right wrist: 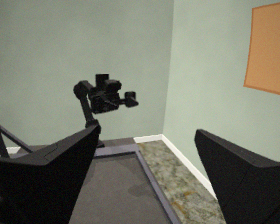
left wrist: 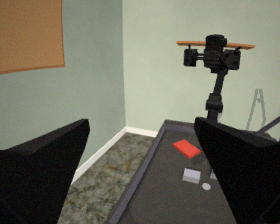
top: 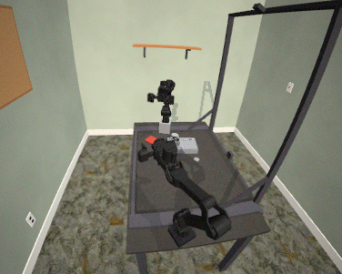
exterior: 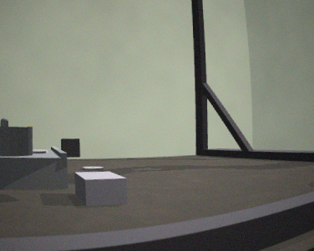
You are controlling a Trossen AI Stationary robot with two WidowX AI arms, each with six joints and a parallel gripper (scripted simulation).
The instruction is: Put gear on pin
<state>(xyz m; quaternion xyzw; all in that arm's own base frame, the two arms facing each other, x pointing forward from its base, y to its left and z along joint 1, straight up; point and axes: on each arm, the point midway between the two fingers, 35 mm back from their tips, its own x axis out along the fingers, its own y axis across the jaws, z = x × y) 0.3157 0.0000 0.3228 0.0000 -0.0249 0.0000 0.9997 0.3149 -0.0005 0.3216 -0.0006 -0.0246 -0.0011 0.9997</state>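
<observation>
A grey fixture [top: 188, 146] [exterior: 27, 170] stands at the far middle of the table. On it a dark round body sits around a pale pin [exterior: 4, 122], with a yellow spot [exterior: 29, 127] at its top edge. I cannot tell whether this body is the gear or the collar, and no arrow shows. My left gripper [left wrist: 142, 123] [top: 163, 149] is open and empty, raised above the table near the fixture. My right gripper [right wrist: 148, 133] [top: 165, 90] is open and empty, held high at the table's far end.
A red flat piece [top: 149, 139] [left wrist: 186, 148], a white block [exterior: 101, 187] [left wrist: 191, 175] and a small pale disc [top: 196, 158] [exterior: 93, 168] [left wrist: 206, 186] lie on the table [top: 216, 181]. A small dark cube [exterior: 70, 147] stands behind the fixture. A dark frame [top: 302, 113] [exterior: 200, 66] rises along one table side.
</observation>
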